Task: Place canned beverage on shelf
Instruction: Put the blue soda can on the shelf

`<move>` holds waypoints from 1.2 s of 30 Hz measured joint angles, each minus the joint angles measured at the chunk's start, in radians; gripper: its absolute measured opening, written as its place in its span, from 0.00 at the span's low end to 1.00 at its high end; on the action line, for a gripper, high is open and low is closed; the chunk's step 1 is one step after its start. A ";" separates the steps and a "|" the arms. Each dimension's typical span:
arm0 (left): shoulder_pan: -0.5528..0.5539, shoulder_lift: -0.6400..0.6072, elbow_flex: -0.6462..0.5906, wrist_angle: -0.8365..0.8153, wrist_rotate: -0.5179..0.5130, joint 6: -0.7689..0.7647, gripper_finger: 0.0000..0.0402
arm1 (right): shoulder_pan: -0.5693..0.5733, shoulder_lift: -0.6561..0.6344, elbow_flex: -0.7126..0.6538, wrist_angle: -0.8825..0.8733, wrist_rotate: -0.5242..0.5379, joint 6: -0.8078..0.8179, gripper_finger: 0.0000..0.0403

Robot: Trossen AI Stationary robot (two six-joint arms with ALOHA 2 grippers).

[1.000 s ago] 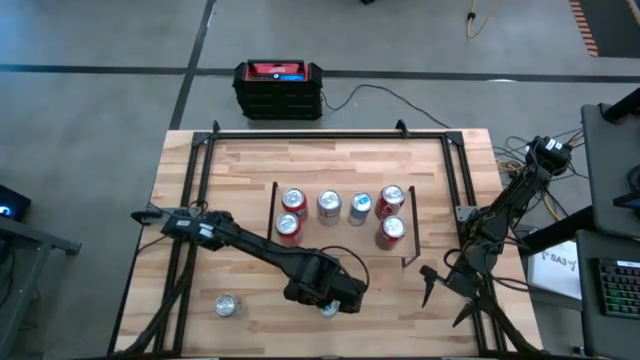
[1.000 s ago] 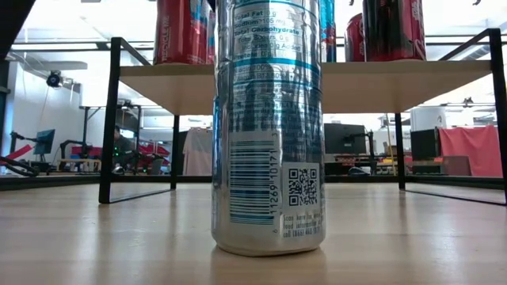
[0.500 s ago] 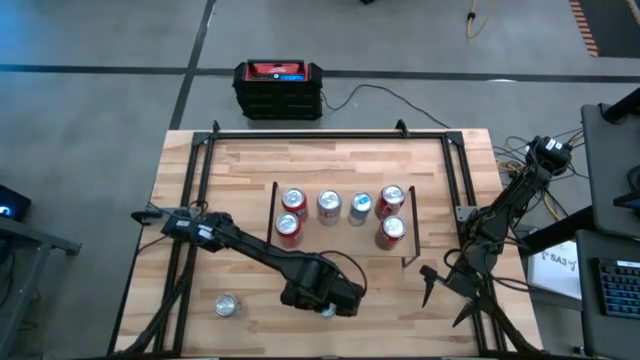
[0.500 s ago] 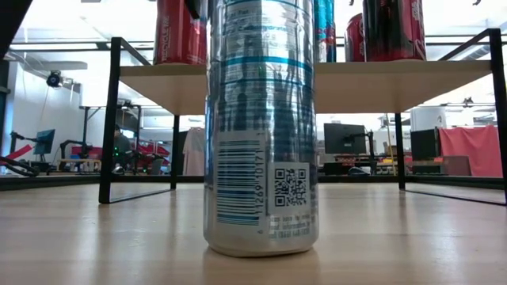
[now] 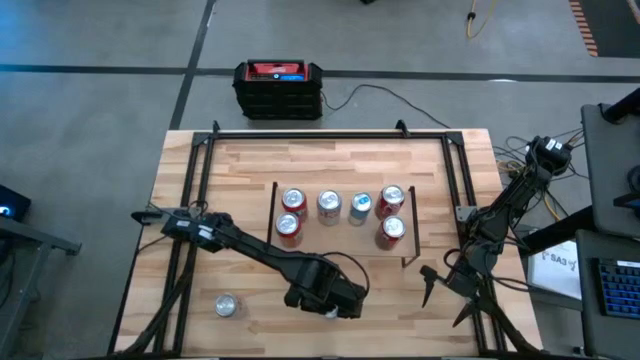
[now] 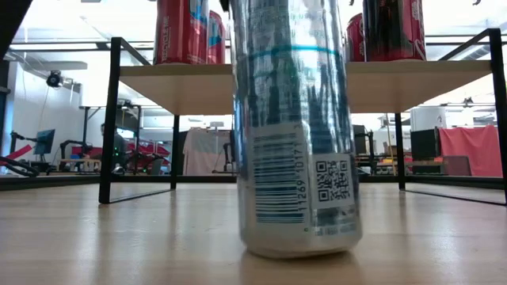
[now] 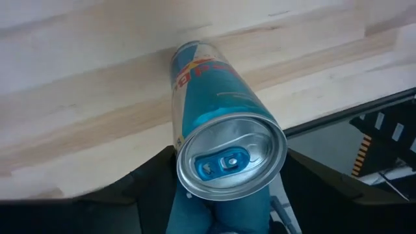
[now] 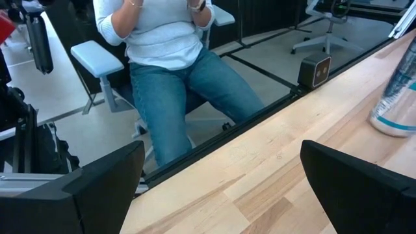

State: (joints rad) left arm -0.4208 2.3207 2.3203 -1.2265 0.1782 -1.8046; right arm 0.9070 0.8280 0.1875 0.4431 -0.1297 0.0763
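Gripping a blue-and-silver beverage can (image 7: 224, 140) with my left fingers (image 5: 330, 305), I have it upright near the desk's (image 5: 240, 180) front edge, its base on the wood in the low view. The shelf (image 5: 340, 190) stands mid-desk, well apart, carrying six cans. One more can (image 5: 227, 305) stands near the front-left corner. My right fingers (image 5: 432, 284) are spread open, holding nothing, near the front-right corner. A seated person (image 8: 169, 58) is beyond the desk.

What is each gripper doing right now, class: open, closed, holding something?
Left gripper: around the blue can near the table's front edge; grip cannot be told.
Right gripper: open, empty.
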 joint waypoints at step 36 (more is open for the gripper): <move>0.009 -0.002 0.007 -0.052 -0.030 -1.088 0.58 | 0.000 0.000 0.000 0.000 0.000 0.001 0.99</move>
State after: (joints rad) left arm -0.4114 2.3184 2.3276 -1.2790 0.1480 -2.8925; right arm 0.9070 0.8280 0.1875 0.4430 -0.1297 0.0772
